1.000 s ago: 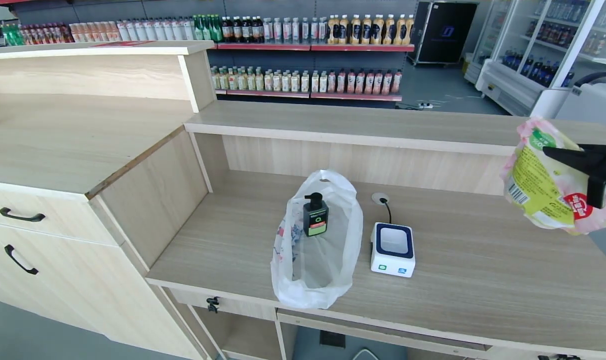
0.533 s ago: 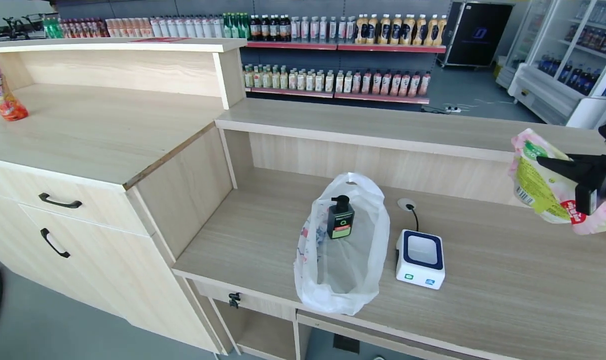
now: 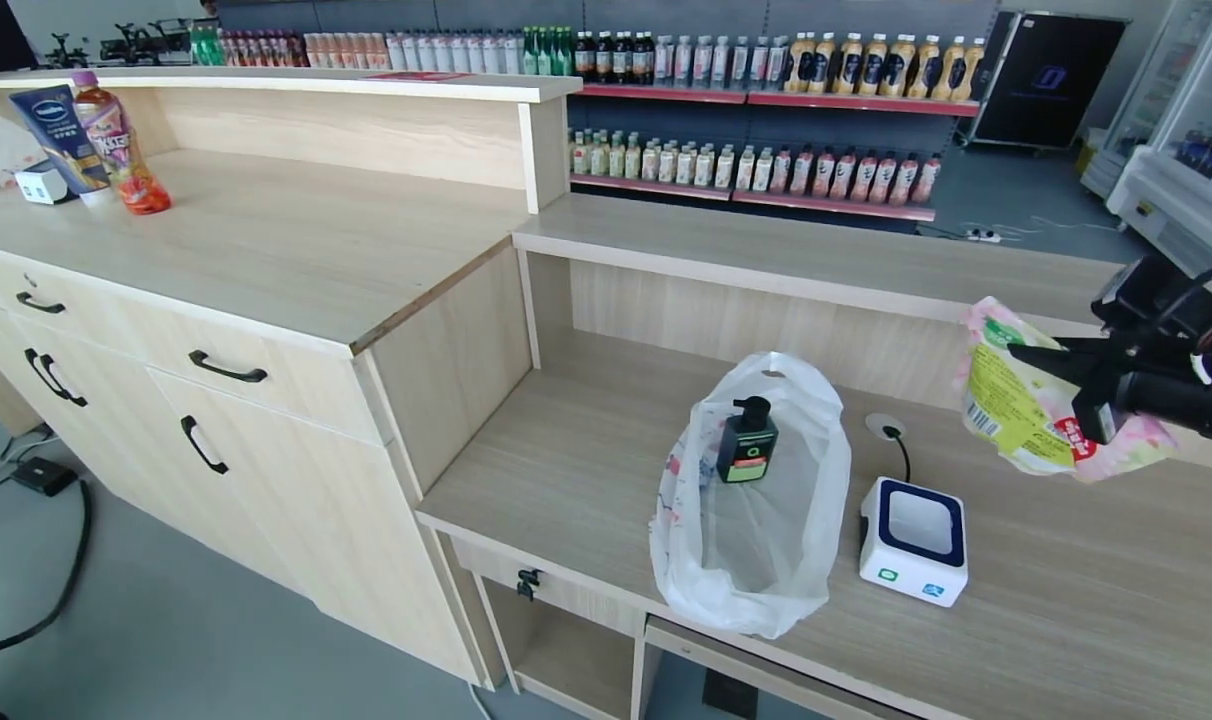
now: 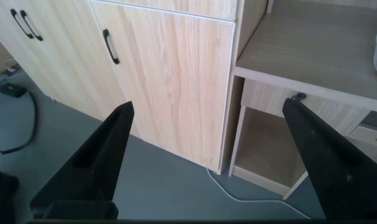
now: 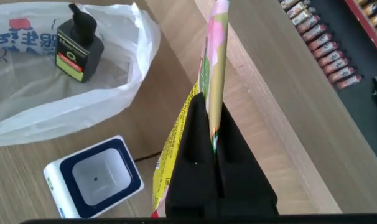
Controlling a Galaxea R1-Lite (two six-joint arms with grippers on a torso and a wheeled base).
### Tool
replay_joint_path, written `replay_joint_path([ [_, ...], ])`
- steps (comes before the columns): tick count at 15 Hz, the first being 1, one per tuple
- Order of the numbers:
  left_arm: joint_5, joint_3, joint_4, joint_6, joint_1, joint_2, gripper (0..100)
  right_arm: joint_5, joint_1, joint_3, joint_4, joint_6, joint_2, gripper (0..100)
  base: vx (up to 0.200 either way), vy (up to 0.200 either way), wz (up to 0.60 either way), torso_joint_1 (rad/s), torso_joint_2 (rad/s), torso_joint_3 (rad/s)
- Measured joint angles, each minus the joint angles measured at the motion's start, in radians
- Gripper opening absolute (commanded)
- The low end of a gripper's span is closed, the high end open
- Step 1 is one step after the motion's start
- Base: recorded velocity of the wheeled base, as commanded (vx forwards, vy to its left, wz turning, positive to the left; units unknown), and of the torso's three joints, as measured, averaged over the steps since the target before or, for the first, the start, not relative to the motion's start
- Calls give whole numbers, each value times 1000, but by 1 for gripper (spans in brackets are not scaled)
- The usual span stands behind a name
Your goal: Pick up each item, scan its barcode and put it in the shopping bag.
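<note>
1. Right gripper – clenched on a soft pouch, which it holds in the air, above the counter and to the right of the scanner.
2. Pouch – pink film with a green label and a barcode near its lower corner. It looks limp and slick, and probably heavy with liquid, so it may sag or swing. A pinch across a flat part near the edge seems safest, and the barcode must be kept uncovered.
3. Left gripper – released, its fingers spread wide, in the air in front of the counter.
4. Shopping bag – lies open on the counter just beside the scanner, with a pump bottle already inside.
</note>
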Motion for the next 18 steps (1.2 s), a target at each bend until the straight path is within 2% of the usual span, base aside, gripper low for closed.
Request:
replay_joint_path([
  [5,0,0,0,0,0,0,100,37,53,8,-166,-43,143,0,0,0,0,0,0,0],
  [10,0,0,0,0,0,0,100,37,73,8,-229,-242,257,0,0,0,0,0,0,0],
  [14,0,0,0,0,0,0,100,35,129,-13,-354,-259,320,0,0,0,0,0,0,0],
  [18,0,0,0,0,0,0,100,28,159,-10,-370,-314,356,0,0,0,0,0,0,0],
])
